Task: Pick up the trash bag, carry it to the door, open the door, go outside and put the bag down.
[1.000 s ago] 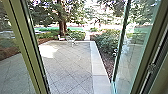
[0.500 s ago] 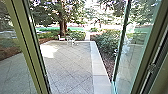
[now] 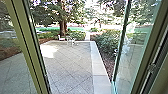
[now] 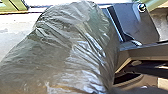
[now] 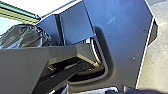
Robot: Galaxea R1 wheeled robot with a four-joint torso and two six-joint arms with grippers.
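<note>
The robot's jointed bar (image 5: 22,66) sits close — beside its dark plate (image 5: 127,42).

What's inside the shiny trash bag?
The trash bag has crinkly, shiny plastic that bulges out, so it probably has something in it. But the plastic covers whatever is in there, and I can't see what it is.
</note>
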